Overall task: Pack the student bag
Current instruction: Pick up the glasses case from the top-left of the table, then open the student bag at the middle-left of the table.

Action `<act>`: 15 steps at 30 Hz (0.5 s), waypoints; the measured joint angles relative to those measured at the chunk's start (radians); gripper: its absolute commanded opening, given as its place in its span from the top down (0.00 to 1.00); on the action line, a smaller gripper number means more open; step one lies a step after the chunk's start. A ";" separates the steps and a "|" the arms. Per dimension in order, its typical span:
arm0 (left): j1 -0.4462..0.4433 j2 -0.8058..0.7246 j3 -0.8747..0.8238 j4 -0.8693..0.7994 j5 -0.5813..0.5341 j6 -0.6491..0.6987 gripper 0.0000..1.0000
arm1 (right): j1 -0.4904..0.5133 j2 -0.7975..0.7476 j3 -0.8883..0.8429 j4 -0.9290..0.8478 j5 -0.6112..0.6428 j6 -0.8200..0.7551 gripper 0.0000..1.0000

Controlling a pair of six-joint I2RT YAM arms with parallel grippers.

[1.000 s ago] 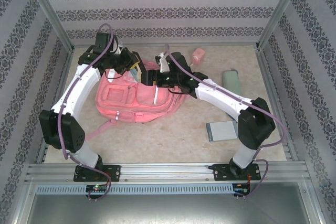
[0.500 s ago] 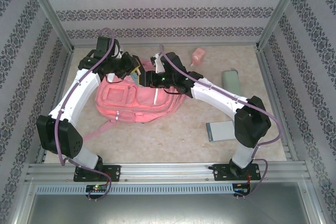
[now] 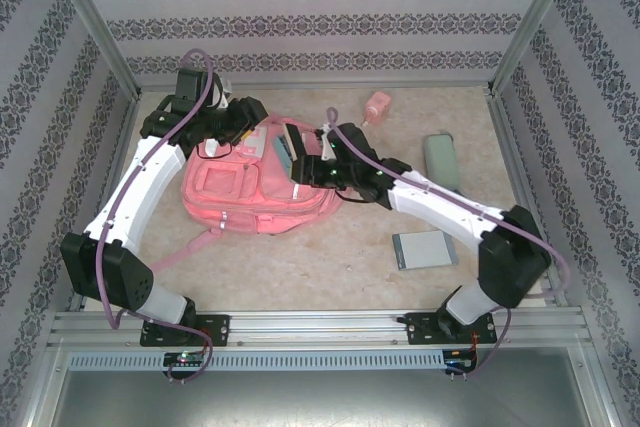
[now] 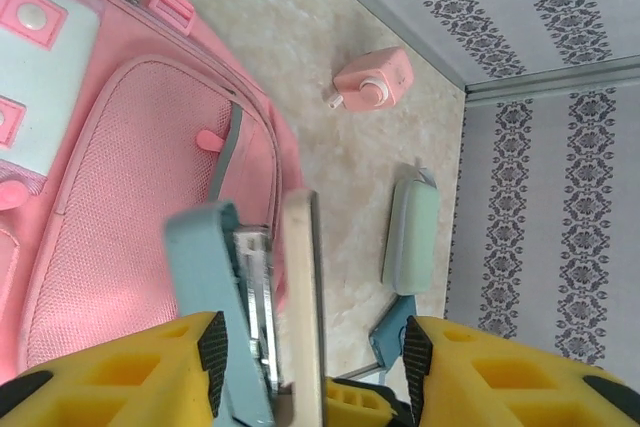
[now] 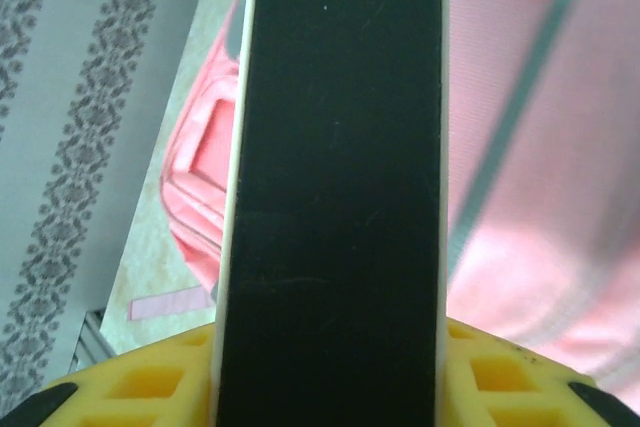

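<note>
The student bag (image 3: 255, 192) lies toward the far left corner of the surface (image 3: 350, 237). The right gripper (image 5: 328, 342) is clamped on a black book (image 5: 340, 147) at the bag's mouth. The left gripper (image 4: 312, 352) stands apart, open, with nothing between its fingers. The black book may snag on the soft rim and slip. No writing is legible.

The large pink cloth backpack (image 3: 250, 197) is soft, one panel coarse mesh. The mottled beige surface (image 3: 340, 247) looks smooth. The flat black book cover (image 5: 335, 197) is matt, faintly scuffed.
</note>
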 measured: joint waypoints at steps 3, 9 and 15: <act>-0.026 0.001 0.000 -0.005 -0.015 0.030 0.52 | -0.030 -0.104 -0.092 -0.015 0.052 0.021 0.75; -0.146 0.026 0.000 -0.023 -0.106 0.083 0.57 | -0.138 -0.333 -0.238 -0.088 0.106 0.043 0.75; -0.316 0.135 0.004 -0.050 -0.299 0.136 0.57 | -0.285 -0.524 -0.334 -0.158 0.061 0.036 0.74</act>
